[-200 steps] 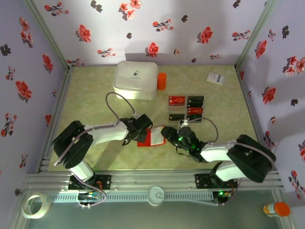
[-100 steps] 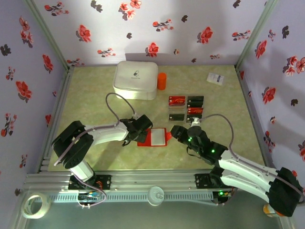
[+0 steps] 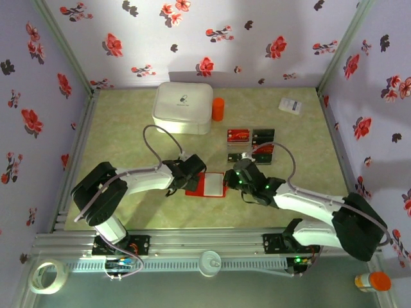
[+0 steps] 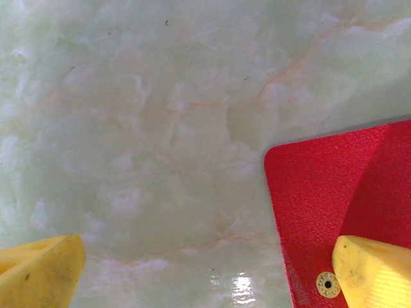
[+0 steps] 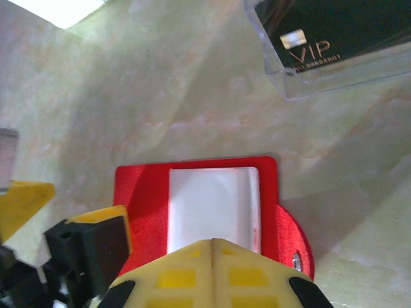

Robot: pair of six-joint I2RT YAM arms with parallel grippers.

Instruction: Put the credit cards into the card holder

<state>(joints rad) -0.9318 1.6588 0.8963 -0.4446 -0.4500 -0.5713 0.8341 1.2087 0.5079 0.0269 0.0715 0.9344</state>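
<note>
The card holder (image 3: 207,184) lies open and flat on the table, red with a pale inside (image 5: 215,204). My left gripper (image 3: 186,172) is open at its left end. One yellow fingertip (image 4: 376,273) rests on the red flap (image 4: 334,205); the other (image 4: 38,269) is over bare table. My right gripper (image 5: 212,247) is shut with nothing between its fingers, its tips over the pale pocket at the holder's right side (image 3: 226,181). Several credit cards lie behind: red (image 3: 238,135), black (image 3: 263,136), red (image 3: 263,149), black (image 3: 236,157). A black VIP card in a clear sleeve (image 5: 321,38) lies beyond the holder.
A big white rounded box (image 3: 183,107) and an orange cylinder (image 3: 218,109) stand at the back. A small white box (image 3: 291,106) lies at the back right. Flowered walls close in three sides. The left gripper's finger (image 5: 96,247) is close beside my right gripper.
My right gripper has gone from half open to shut, drew back to the right, then returned over the holder's right side. The left arm and the holder stayed put.
</note>
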